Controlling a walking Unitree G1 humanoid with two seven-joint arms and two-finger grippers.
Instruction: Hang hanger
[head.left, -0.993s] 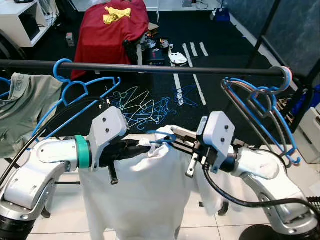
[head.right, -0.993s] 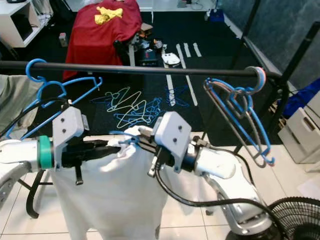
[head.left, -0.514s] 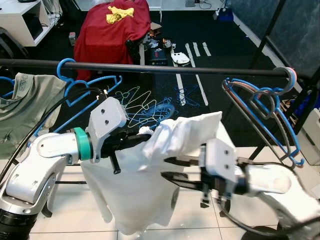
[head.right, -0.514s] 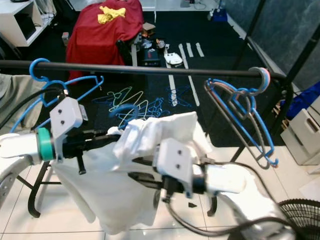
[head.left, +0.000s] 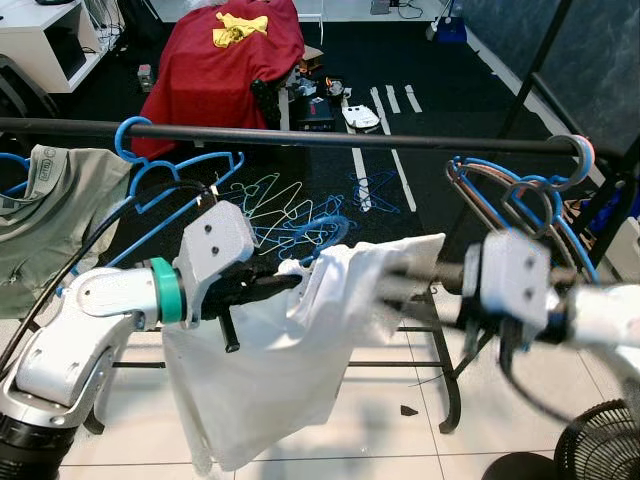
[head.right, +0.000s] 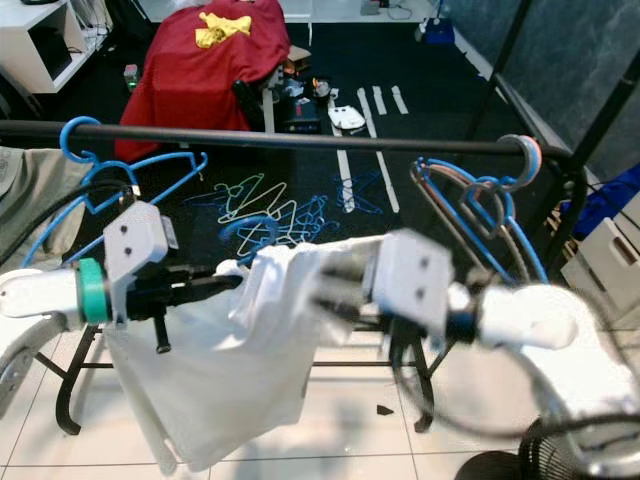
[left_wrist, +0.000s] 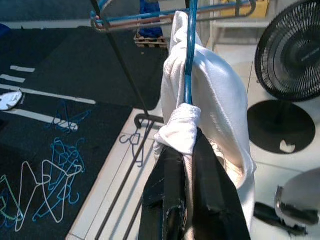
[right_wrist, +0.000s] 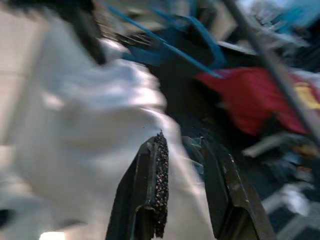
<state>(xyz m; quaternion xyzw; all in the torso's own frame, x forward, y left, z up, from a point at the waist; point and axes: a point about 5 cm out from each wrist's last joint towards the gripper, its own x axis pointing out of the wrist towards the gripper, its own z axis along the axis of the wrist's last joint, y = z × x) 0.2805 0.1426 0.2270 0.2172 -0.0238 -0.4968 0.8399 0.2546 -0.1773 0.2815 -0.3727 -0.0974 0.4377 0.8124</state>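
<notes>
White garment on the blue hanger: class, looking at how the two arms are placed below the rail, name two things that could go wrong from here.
1. The left gripper pinches the white garment and blue hanger together; the cloth bunched between its fingers might let the hanger slip.
2. The right gripper is open in front of the garment, with no cloth between its fingers. It is motion-blurred, so a snag might drag the garment off the hanger before it reaches the rail.
</notes>
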